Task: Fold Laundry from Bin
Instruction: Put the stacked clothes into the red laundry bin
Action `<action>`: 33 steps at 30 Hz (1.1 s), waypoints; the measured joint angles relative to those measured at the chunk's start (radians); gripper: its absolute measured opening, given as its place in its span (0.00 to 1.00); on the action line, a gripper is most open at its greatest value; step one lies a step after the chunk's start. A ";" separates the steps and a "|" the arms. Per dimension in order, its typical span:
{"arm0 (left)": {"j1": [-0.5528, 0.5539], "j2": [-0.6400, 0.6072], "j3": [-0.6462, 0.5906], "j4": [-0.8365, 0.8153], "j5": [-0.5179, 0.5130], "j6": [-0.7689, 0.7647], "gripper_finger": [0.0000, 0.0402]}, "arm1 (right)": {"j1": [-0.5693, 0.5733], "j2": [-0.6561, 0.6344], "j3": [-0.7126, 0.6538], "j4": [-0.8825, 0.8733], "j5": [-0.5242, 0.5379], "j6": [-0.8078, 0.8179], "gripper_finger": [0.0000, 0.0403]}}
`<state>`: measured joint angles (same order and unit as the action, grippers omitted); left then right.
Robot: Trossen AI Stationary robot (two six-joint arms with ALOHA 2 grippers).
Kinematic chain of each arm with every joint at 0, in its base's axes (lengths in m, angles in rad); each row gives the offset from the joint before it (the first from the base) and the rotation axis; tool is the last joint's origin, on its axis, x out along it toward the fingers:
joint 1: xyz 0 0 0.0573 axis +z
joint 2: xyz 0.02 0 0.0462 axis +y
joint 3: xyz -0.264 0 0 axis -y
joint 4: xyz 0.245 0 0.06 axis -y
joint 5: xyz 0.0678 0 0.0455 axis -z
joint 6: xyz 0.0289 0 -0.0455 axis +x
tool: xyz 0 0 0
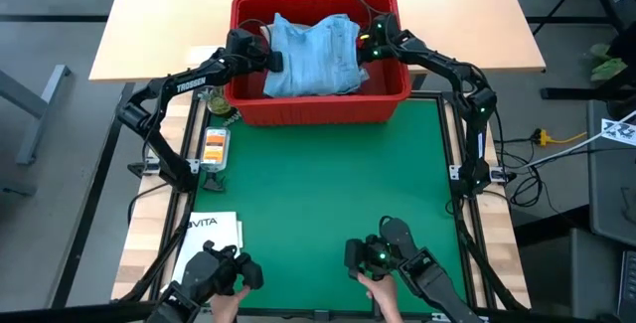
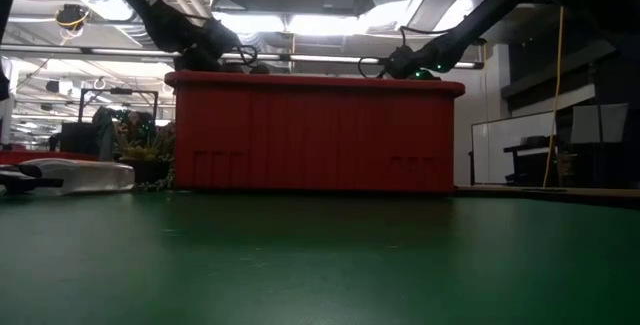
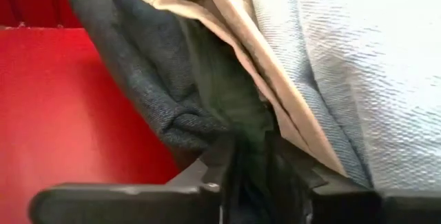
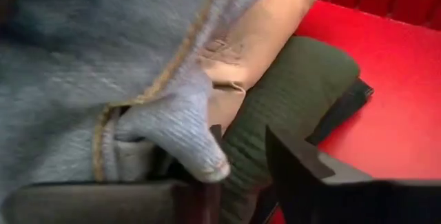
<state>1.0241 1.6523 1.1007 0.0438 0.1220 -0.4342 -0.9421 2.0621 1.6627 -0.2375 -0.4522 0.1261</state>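
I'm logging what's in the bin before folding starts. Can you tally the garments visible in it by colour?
Light blue denim jeans: 1
Khaki-tan garment: 1
Dark navy-grey trousers: 1
Dark green shirt: 1
Total: 4 garments in the red bin

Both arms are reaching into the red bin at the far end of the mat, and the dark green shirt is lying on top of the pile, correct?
Not quite. Both arms do reach into the red bin at the mat's far end, but the light blue denim jeans lie on top of the pile; the high view shows it. The dark green shirt sits lower down.
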 joint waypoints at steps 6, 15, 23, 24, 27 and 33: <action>0.014 -0.005 0.000 -0.003 0.021 0.025 0.23 | -0.015 0.000 0.000 -0.002 -0.047 0.000 0.34; 0.043 -0.042 0.001 0.001 0.066 0.027 0.22 | -0.077 0.000 0.000 -0.015 -0.118 0.000 0.35; 0.052 -0.054 0.001 0.021 0.083 0.025 0.22 | -0.086 0.000 -0.002 0.024 -0.127 -0.004 0.35; 0.052 -0.055 0.001 0.021 0.087 0.026 0.22 | -0.087 0.000 -0.002 0.030 -0.126 -0.003 0.35; 0.060 -0.057 0.001 0.025 0.097 0.025 0.22 | -0.087 -0.002 -0.002 0.031 -0.105 -0.004 0.35; 0.069 -0.066 0.001 0.031 0.109 0.023 0.22 | -0.090 -0.016 -0.003 0.039 -0.080 -0.003 0.35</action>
<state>1.0927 1.5862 1.1019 0.0744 0.2308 -0.4110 -1.0325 2.0459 1.6600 -0.1989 -0.5320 0.1227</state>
